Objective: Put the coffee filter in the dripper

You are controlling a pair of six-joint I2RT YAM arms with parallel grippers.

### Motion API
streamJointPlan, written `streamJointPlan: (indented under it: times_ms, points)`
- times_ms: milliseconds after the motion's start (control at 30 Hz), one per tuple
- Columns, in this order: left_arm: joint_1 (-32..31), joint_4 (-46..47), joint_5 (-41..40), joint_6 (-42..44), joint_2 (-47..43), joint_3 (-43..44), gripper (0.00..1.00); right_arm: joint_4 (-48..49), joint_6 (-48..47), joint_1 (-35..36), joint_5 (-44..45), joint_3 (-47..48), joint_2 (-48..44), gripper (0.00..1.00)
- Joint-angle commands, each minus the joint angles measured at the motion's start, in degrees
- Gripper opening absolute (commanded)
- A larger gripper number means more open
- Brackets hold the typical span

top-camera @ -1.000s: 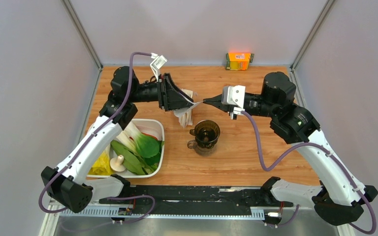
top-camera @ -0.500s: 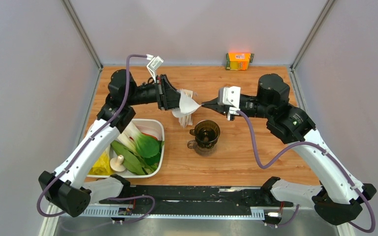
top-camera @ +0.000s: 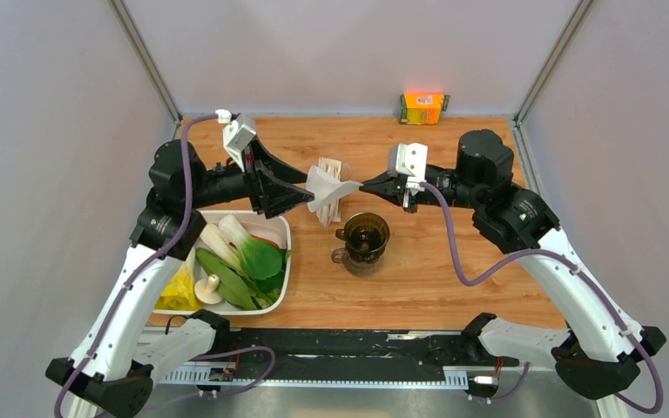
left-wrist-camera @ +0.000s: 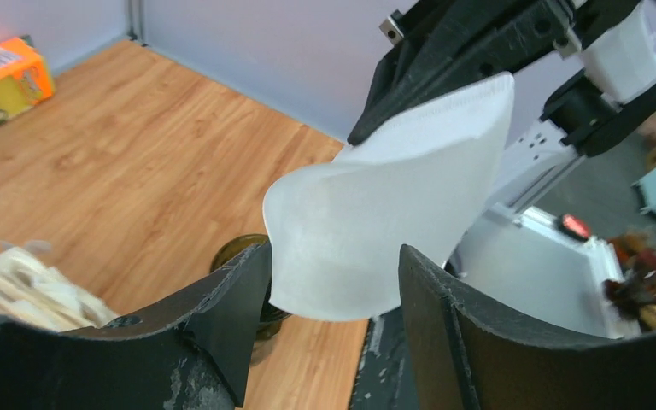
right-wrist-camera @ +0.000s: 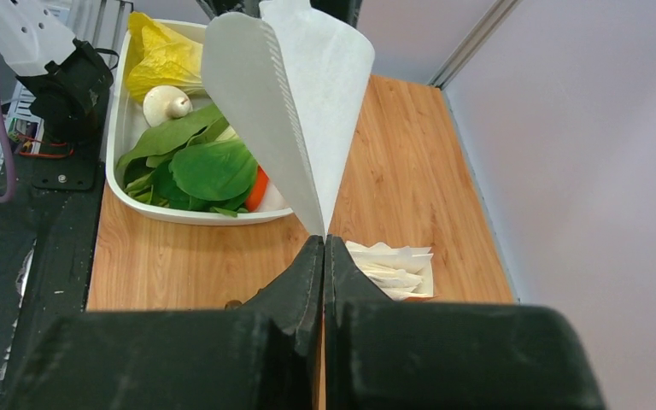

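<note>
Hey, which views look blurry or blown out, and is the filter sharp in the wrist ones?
Top external: even light, sharp, but the orange box glows blown out. Left wrist: the coffee filter is crisp; the packet of filters is soft. Right wrist: the filter's crimped seam is sharp; the right gripper is dark, featureless.
</note>
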Motion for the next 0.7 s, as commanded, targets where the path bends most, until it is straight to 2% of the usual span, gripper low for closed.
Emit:
streamJointPlan:
  times_ms: [0,133,333,400,667]
  points:
    - [0.0,-7.9,-3.2,15.9,-2.3,3.4,0.66,0.8,4.0,-0.8,-2.3,0.5,-0.4,0.0]
    - [0.0,-9.7,-4.9,20.9,-2.6,4.4,0.61,0.8,6.4,-1.0,-3.1,1.0,0.3,0.0]
    - [-0.1,-10.3,-5.9,22.9,-2.4,5.3,0.39,0.8,6.6,-1.0,-4.4,0.7,0.5,0.0]
    - [-0.1,-10.2,-4.8,23.9,-2.5,5.4,0.29,0.8,6.2,-1.0,-4.6,0.5,0.4,0.0]
    - [-0.1,-10.2,5.0,26.1,-1.7,6.8,0.11,0.8,5.6,-1.0,-5.3,-0.1,0.2,0.0]
